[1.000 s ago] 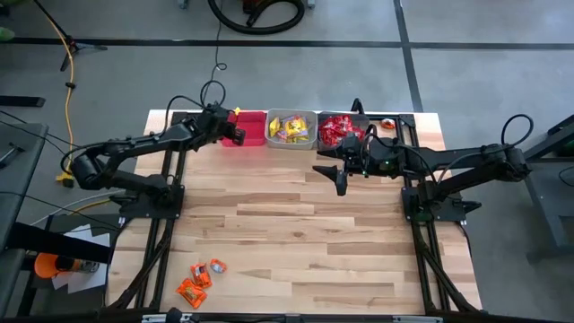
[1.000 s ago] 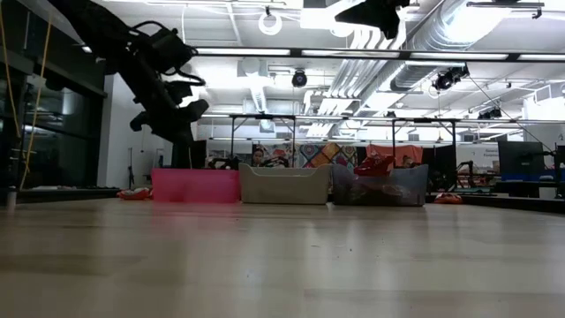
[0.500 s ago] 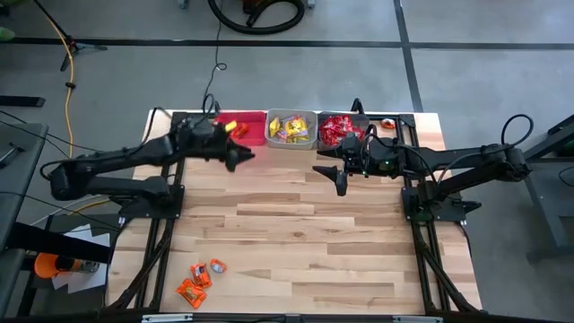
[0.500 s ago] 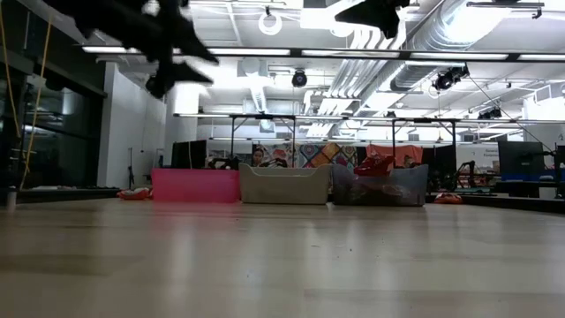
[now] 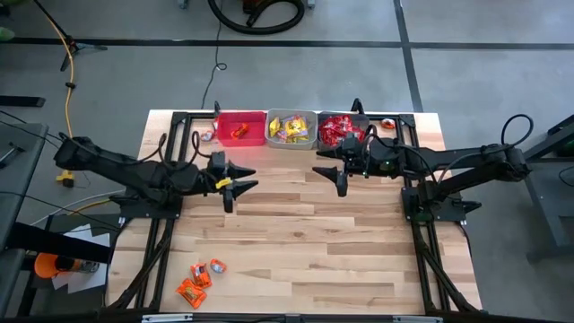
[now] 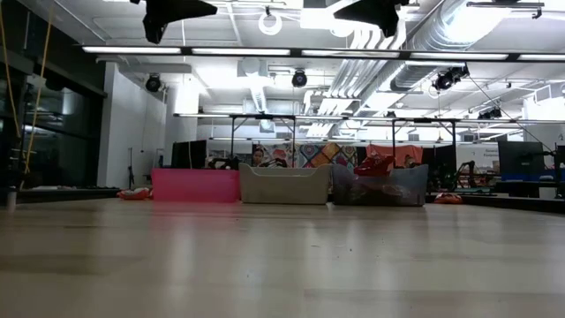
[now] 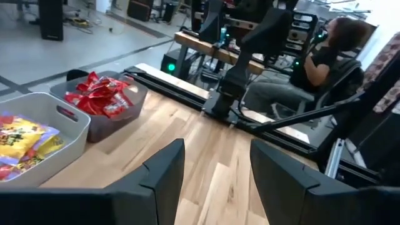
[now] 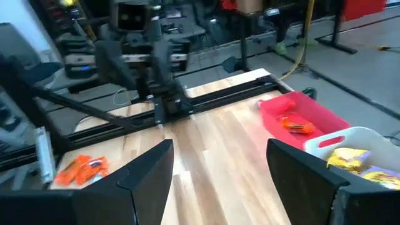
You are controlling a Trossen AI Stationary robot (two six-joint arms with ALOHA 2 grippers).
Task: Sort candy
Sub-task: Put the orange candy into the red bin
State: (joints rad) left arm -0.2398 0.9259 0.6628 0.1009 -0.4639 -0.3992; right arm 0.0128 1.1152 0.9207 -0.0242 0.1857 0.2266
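From above, the wooden counter (image 5: 296, 224) had three small bins in a row along its far edge: a red bin (image 5: 240, 129), a grey bin (image 5: 292, 128) and a dark bin (image 5: 340, 129). One orange candy (image 5: 239, 132) lay in the red bin. Yellow candy (image 5: 289, 128) filled the grey bin, and red candy (image 5: 336, 128) filled the dark bin. A few more orange candies (image 5: 199, 281) lay on the counter at the near left corner, well apart from the bins. The left gripper (image 5: 235, 180) hung over the counter in front of the red bin, with its jaws apart and nothing in them. The right gripper (image 5: 334, 170) waited in front of the dark bin, jaws apart too.

From counter height, the three bins stood side by side far back. Both arms showed only as dark shapes at the top.

In the left wrist view, the two dark fingers (image 7: 164, 167) stood wide apart with only bare wood between them. The dark bin with red candy and the grey bin with yellow candy were close by. A person sat in a chair in the room behind the counter.

In the right wrist view, its fingers (image 8: 150, 167) also stood wide apart and held nothing. The red bin held the orange candy, and the loose orange candies lay farther off on the counter.
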